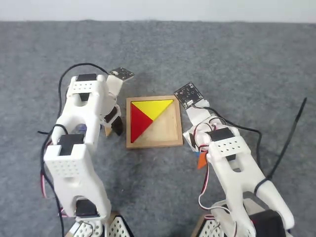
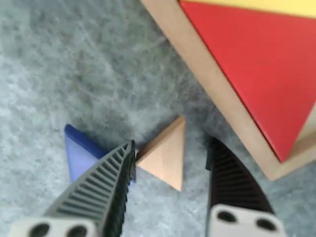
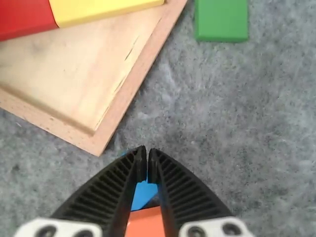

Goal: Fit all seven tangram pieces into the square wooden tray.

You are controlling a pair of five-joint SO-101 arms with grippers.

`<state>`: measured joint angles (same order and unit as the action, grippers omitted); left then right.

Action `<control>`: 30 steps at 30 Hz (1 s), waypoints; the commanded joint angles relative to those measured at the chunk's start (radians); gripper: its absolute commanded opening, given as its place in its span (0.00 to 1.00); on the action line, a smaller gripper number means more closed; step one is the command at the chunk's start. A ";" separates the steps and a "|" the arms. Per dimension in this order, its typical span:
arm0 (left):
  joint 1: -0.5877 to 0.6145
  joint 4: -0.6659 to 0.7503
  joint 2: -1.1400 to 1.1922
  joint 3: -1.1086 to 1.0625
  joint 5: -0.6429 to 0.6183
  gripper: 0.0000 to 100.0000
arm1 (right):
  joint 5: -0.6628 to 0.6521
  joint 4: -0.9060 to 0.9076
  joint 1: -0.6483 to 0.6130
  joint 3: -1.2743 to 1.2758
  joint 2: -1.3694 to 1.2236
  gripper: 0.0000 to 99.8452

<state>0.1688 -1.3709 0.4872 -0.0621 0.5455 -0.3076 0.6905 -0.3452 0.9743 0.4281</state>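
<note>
Square wooden tray [image 1: 154, 144] lies between the arms, two pieces seated.
Red triangle [image 1: 138, 123] at its left, yellow triangle [image 1: 154, 107] at its far side. Left gripper [image 2: 172, 148] open astride a plain wooden triangle [image 2: 165, 158] just left of the tray; right gripper [image 3: 147, 154] closed on nothing, near-right of it.

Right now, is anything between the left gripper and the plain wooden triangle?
Nothing visible. The left gripper is open with the wooden triangle between its fingers. A blue piece lies partly under one finger, beside the triangle.
</note>
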 commanded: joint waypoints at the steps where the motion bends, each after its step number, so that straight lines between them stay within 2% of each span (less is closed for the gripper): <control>1: 0.012 -0.026 -0.005 -0.001 -0.046 0.20 | -0.014 -0.004 0.013 -0.005 0.039 0.02; 7: 0.005 -0.020 -0.005 -0.027 -0.117 0.18 | -0.014 -0.004 0.013 -0.005 0.039 0.02; 19: -0.006 -0.026 -0.015 -0.094 -0.123 0.12 | -0.014 -0.004 0.013 -0.005 0.039 0.02; 23: -0.006 -0.026 -0.015 -0.105 -0.187 0.11 | -0.014 -0.004 0.013 -0.005 0.039 0.02; 30: -0.049 -0.026 -0.017 -0.114 -0.196 0.07 | -0.014 -0.004 0.013 -0.005 0.039 0.02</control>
<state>0.1412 -1.3863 0.4672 -0.1419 0.3613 -0.3076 0.6905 -0.3452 0.9743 0.4281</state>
